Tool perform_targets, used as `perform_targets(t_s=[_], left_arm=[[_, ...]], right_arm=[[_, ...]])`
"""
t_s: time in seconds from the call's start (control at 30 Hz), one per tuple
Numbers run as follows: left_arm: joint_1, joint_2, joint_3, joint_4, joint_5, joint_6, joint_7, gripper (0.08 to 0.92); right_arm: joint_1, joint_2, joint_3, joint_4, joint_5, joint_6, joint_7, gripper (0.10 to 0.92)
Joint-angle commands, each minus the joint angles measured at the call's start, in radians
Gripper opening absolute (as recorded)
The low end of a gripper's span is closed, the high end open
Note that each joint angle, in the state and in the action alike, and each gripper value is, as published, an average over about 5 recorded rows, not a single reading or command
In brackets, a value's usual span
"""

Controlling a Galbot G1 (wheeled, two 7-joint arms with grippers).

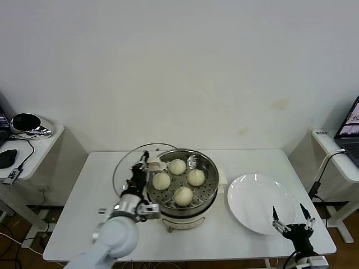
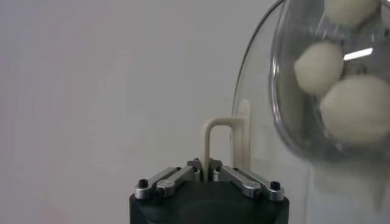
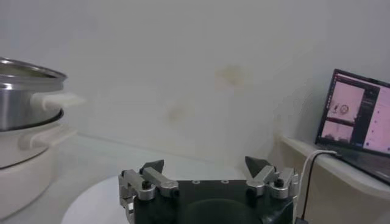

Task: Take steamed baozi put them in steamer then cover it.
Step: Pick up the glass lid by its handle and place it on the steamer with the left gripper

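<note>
left gripper (image 1: 143, 168) fingers clamp cover (image 1: 128, 168) handle, tilted at steamer (image 1: 208, 193) left rim | right gripper (image 1: 291, 216) fingers wide, beside plate (image 1: 252, 204) edge

Left hand (image 2: 207, 173) (clamped) on cover (image 2: 256, 91) handle

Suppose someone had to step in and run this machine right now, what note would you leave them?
Left claw: shut on the handle of the glass cover, held tilted at the steamer's left edge.
Right claw: open, empty, parked at the near edge of the white plate.
Steamer: mid-table, uncovered, with all four baozi on its perforated tray.
Done: buns loaded, cover picked up.
Left: bring the cover level over the steamer, set it down, release.
</note>
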Motion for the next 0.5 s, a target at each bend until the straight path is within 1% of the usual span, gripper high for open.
perform_targets(t_s=[0.03,0.17,0.5], left_arm=[[-0.152,-0.195,0.179,0.126,0.185,0.073,0.106,0.140],[-0.162,-0.209,0.189,0.149,0.192,0.071,0.109,0.140],[-0.156,-0.218,0.203,0.184,0.210,0.056,0.106,0.140]], right_arm=[[0.004,0.003,-0.007,-0.019,-0.029,0.005,0.001,0.823],[0.008,0.003,-0.009,-0.026,-0.030,0.006,0.001,0.823],[0.004,0.001,-0.009,-0.033,-0.029,0.018,0.006,0.823]])
